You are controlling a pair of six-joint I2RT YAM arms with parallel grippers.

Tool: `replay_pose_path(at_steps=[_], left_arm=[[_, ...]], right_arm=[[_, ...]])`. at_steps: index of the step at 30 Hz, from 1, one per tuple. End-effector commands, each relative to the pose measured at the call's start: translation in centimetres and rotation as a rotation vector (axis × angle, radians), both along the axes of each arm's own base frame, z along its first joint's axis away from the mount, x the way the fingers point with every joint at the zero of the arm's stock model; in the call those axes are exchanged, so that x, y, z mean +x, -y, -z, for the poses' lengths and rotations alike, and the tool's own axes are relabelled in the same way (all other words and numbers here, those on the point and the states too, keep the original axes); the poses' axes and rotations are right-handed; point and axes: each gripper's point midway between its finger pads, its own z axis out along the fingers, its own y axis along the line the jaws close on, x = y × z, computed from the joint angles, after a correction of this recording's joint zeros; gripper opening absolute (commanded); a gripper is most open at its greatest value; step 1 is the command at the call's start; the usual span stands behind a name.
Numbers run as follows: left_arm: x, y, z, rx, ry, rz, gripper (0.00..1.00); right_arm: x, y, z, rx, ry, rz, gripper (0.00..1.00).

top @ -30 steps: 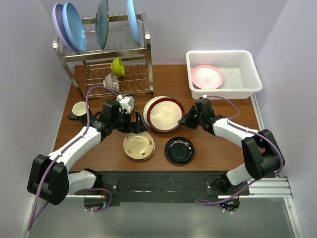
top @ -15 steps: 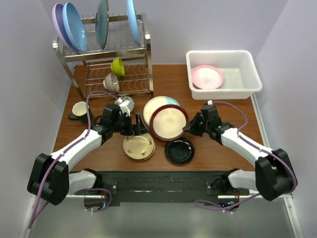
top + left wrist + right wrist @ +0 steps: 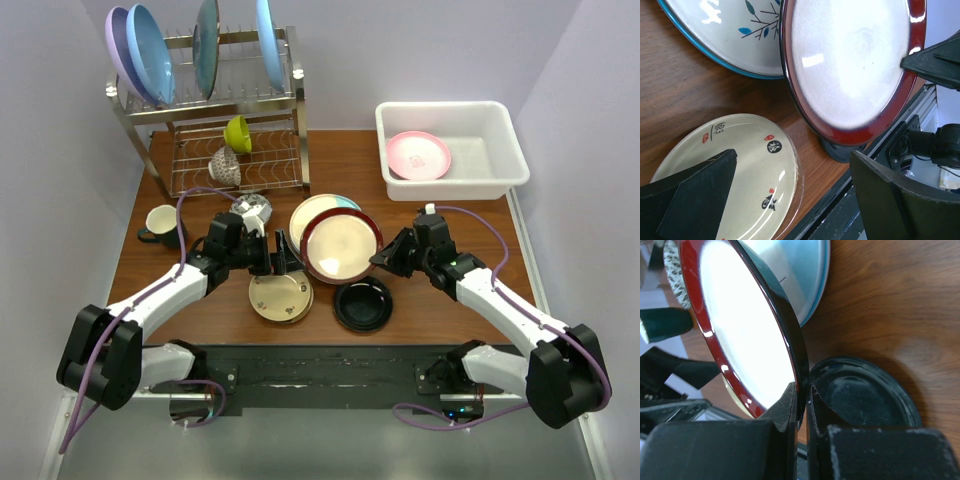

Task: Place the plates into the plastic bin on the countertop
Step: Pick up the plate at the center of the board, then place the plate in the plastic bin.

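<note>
Maroon rim pinched between its jaws, the right gripper [image 3: 383, 258] has lifted the maroon-rimmed plate [image 3: 342, 246] off the cream-and-teal plate [image 3: 311, 211] and tilted it clear of the table [image 3: 345, 155], partly above the black plate [image 3: 362, 305]. The left gripper [image 3: 281, 252] hangs released alongside. The plastic bin [image 3: 470, 186], holding one pink plate [image 3: 418, 154], lies well beyond; the left gripper taking hold of the maroon-rimmed plate's left rim looks next.

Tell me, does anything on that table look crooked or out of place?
Only the maroon-rimmed plate: the right gripper pinches its rim, so it hangs tilted, partly over the black plate. Nothing looks spilled or broken.
</note>
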Motion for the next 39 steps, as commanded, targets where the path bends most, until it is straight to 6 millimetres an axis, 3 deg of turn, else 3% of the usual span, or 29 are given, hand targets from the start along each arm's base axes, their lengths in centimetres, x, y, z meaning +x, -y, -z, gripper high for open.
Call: replay_pose_path(at_steps=[1,12,17,19,20,22,23,26,31,34,35,39], left_arm=[[0.5,1.1,-1.1,-0.068,0.031,0.02,1.0],[0.6,1.5,-1.3,-0.107,0.029,0.016,0.99],[0.5,1.8,-1.8,-0.13,0.034,0.029,0.94],[0.3,2.0,-2.1,-0.145,0.04,0.04,0.82],[0.3,2.1,-2.3,-0.154,0.043,0.044,0.67],[0.2,2.3,-2.6,-0.174,0.046,0.052,0.54],[0.2,2.4,-2.7,-0.182,0.048,0.058,0.34],[0.1,2.5,-3.0,-0.195,0.049,0.062,0.0],[-0.2,2.6,-3.4,-0.213,0.061,0.077,0.0],[-0.3,2.7,-3.9,-0.222,0.075,0.085,0.0],[-0.3,2.8,-4.3,-0.228,0.086,0.089,0.0],[-0.3,2.8,-4.9,-0.24,0.099,0.095,0.0]], right_arm=[[1.0,-2.7,-6.9,0.19,0.18,-0.073,0.0],[-1.2,-4.6,-8.7,0.249,0.195,-0.178,0.0],[-2.5,-6.0,-8.5,0.255,0.183,-0.252,0.0],[-2.9,-6.2,-8.4,0.255,0.182,-0.263,0.0],[-3.1,-6.3,-8.2,0.256,0.181,-0.265,0.0],[-3.2,-6.3,-8.2,0.26,0.181,-0.266,0.0],[-3.3,-6.4,-8.1,0.263,0.181,-0.272,0.0],[-3.5,-6.5,-8.2,0.272,0.188,-0.282,0.0],[-3.6,-6.6,-7.6,0.285,0.199,-0.292,0.0],[-3.9,-6.8,-7.5,0.329,0.21,-0.288,0.19],[-4.0,-6.6,-6.9,0.33,0.202,-0.28,0.29],[-4.1,-6.4,-6.5,0.334,0.2,-0.266,0.47]])
